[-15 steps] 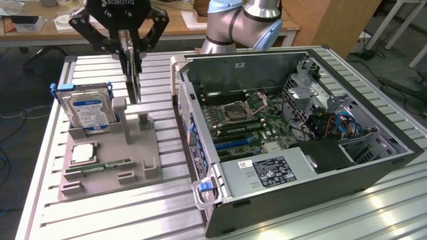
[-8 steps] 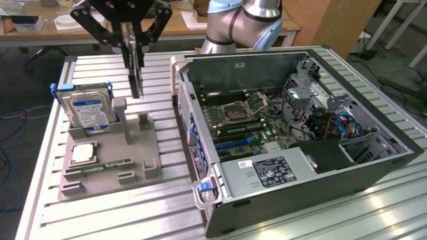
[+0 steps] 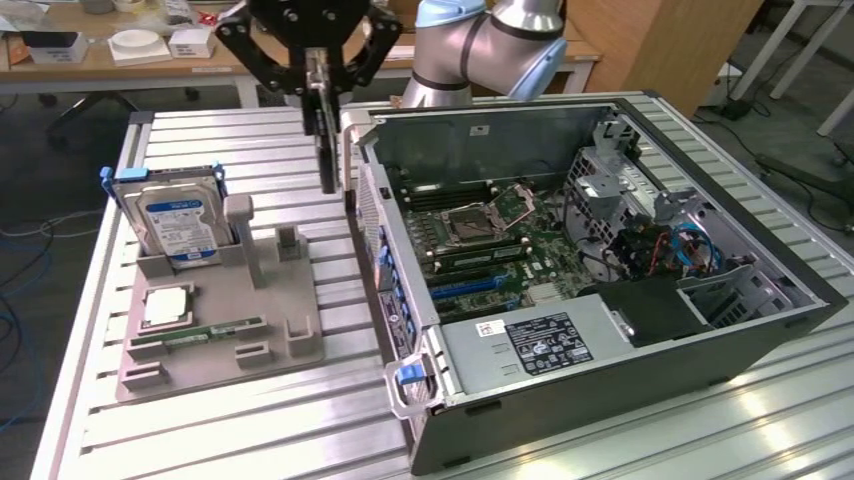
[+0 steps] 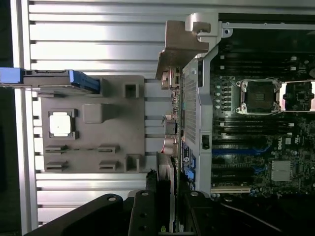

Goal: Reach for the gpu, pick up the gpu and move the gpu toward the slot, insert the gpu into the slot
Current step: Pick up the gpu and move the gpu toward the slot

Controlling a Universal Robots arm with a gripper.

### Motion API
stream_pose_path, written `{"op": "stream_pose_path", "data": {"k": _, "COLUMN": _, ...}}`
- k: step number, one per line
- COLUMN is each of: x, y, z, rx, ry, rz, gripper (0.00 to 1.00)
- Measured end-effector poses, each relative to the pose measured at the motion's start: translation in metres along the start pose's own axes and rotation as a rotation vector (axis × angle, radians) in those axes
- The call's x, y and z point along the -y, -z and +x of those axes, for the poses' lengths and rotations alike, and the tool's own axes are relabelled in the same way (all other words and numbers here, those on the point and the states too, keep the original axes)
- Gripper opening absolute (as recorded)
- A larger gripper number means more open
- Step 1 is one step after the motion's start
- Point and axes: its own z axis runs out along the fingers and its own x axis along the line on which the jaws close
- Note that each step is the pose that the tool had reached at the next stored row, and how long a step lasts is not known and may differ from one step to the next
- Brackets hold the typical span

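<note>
My gripper (image 3: 315, 70) is clamped on the gpu (image 3: 324, 140), fingers pressed against its two flat faces near the upper end. The dark card hangs straight down from between them, edge-on to the exterior view, and its lower end touches nothing.

From the wrist view I look down along the thin edge of the gpu (image 4: 166, 172), running out from between my fingers (image 4: 142, 216) (dark fingers either side, card in the middle).

In the exterior view the card hangs over the slatted table (image 3: 240, 430), in the strip between the grey fixture (image 3: 220, 290) and the open computer case (image 3: 601, 390). It is just beside the case's near wall, on the exterior view's left of it, so outside the case.

The motherboard (image 3: 494, 240) lies flat inside the case, and its blue slots (image 3: 470, 284) are well apart from the card.

On the fixture the hard drive (image 3: 180, 215) stands upright, with a square processor (image 3: 167, 305) and a green memory stick (image 3: 214, 330) lying nearer the camera.
</note>
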Motion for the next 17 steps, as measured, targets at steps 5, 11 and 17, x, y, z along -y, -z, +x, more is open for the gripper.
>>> {"op": "stream_pose_path", "data": {"k": 5, "x": -0.0002, "y": -0.0022, "z": -0.017, "rx": 0.0001, "ry": 0.000, "rz": 0.0000, "gripper": 0.27}}
{"op": "stream_pose_path", "data": {"k": 11, "x": -0.0005, "y": -0.0045, "z": -0.034, "rx": 0.0002, "ry": 0.000, "rz": -0.0002, "gripper": 0.27}}
{"op": "stream_pose_path", "data": {"k": 17, "x": -0.0008, "y": -0.0057, "z": -0.052, "rx": 0.0001, "ry": 0.000, "rz": 0.0000, "gripper": 0.27}}
